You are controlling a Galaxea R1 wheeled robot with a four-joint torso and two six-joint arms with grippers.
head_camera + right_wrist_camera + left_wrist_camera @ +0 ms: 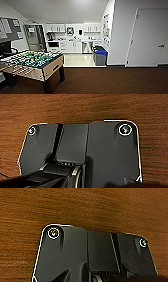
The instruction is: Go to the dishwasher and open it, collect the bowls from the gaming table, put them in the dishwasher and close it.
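The dishwasher (86, 47) is a steel-grey panel under the counter of the kitchenette at the far end of the room, and its front looks shut. It stands between white cabinets, well ahead of me across the brown floor and a pale tiled one. The bowls are out of view, and the gaming table is at the left. Both wrist views look down on a brown wood-grain floor past the robot's own dark plate.
A table-football table (32, 63) with a green field stands close at the left. Blue-lidded bins (100, 57) sit by the right wall near the kitchenette. A white door (147, 37) is at the right. Brown floor (107, 80) lies ahead.
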